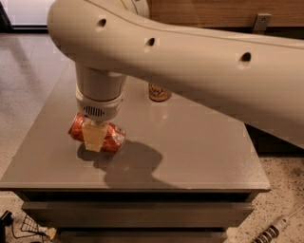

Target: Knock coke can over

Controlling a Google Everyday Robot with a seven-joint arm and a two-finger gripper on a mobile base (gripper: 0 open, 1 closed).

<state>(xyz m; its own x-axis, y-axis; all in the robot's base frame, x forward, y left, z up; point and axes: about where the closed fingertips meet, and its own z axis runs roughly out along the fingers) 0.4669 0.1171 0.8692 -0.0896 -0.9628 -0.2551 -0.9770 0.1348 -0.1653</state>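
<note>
The red-orange coke can (pixel 113 137) is held nearly sideways over the left part of the grey table (pixel 199 147). My gripper (pixel 93 141) reaches straight down over it and is shut on its middle, with one cream finger (pixel 94 136) across the can's front. The can's lower side is at or just above the tabletop. My large white arm (pixel 190 61) crosses the whole upper view and hides much of the table's back.
A paler tan-orange can (pixel 159 92) stands upright at the back of the table, its top hidden behind my arm. A wooden cabinet (pixel 209 12) stands behind. A cable with a plug (pixel 270 232) lies on the floor at the lower right.
</note>
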